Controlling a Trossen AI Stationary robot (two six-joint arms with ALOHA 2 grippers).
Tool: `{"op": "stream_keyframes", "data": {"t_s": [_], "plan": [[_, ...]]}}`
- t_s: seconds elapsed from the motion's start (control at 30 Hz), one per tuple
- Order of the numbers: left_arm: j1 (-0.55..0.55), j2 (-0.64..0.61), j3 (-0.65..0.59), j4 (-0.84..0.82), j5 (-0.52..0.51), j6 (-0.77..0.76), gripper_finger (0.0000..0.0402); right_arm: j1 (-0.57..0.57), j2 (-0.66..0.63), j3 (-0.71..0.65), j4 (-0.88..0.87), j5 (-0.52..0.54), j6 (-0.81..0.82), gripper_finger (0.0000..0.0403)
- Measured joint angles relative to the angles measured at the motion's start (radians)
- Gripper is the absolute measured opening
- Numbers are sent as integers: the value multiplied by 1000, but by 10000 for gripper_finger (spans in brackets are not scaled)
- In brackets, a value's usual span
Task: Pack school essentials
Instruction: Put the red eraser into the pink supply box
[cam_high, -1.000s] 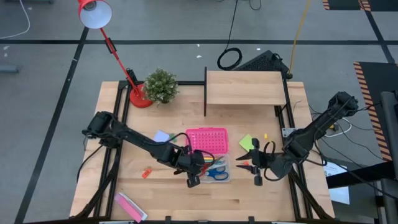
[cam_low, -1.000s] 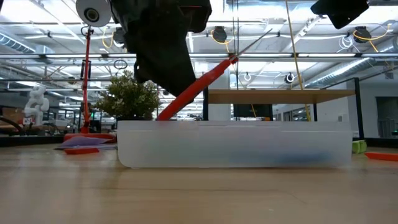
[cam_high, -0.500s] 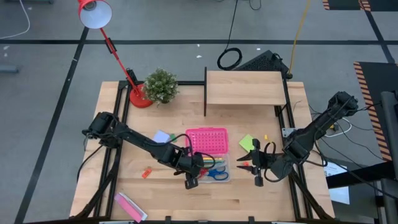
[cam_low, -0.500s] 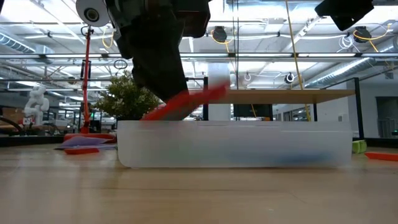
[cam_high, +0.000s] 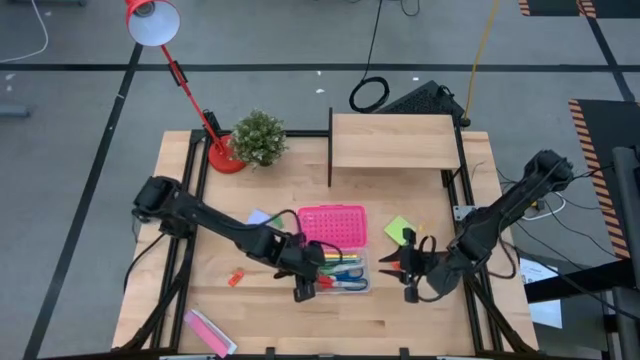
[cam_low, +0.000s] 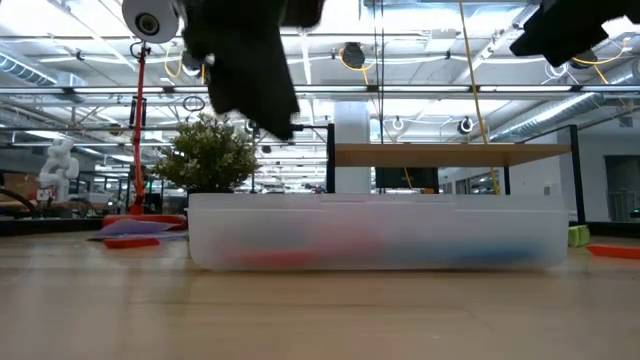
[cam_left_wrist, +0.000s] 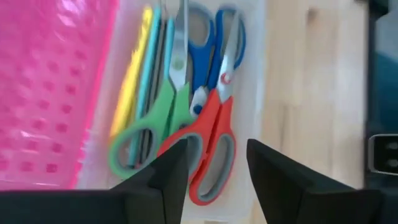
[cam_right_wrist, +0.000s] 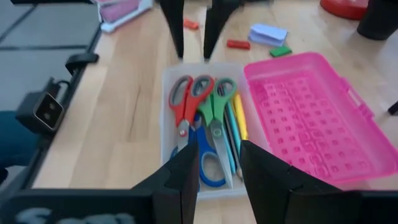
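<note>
The clear box (cam_high: 362, 287) holds red scissors (cam_left_wrist: 211, 155), green scissors (cam_left_wrist: 155, 130), blue scissors (cam_left_wrist: 214, 43) and several pencils (cam_left_wrist: 140, 74). They overlap, the red scissors resting on the blue ones. Its pink perforated lid (cam_high: 333, 225) lies open on the far side. My left gripper (cam_left_wrist: 216, 144) hovers open just above the red scissors' handles, at the box's left end (cam_high: 305, 288). My right gripper (cam_high: 407, 277) stands open to the right of the box, fingers pointing toward it, with nothing between them (cam_right_wrist: 219, 149).
A lime-green note pad (cam_high: 398, 228) lies far-right of the box. A pale-blue pad (cam_high: 260, 218) and a small orange eraser (cam_high: 236, 278) lie to its left. A pink packet (cam_high: 210, 330) sits near the front-left edge. A plant (cam_high: 258, 138), a red lamp (cam_high: 185, 80) and a wooden shelf (cam_high: 395, 140) stand at the back.
My left gripper held the red scissors tilted over the box, lowered them and let go. The scissors now lie flat in the box, and the gripper has risen a little above them. My right gripper has moved slightly lower.
</note>
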Motion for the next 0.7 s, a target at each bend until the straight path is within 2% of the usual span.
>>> {"op": "stream_keyframes", "data": {"t_s": [0.1, 0.23, 0.3, 0.37, 0.5, 0.7], "plan": [[-17, -58, 1, -31, -67, 42, 151, 0, 31, 0, 1, 0, 0, 112], [-46, -124, 0, -155, -205, 68, 137, 0, 67, 0, 4, 0, 25, 112], [-60, -150, -12, -225, -291, -1, 138, 0, 83, 0, 6, 0, 41, 112], [-62, -160, -26, -282, -332, -79, 144, 0, 97, 0, 8, 0, 49, 112], [-71, -154, -63, -388, -350, -263, 168, -1, 115, 0, 11, 0, 49, 112], [-67, -145, -146, -408, -336, -462, 212, -10, 117, 0, -9, 1, 34, 112]]}}
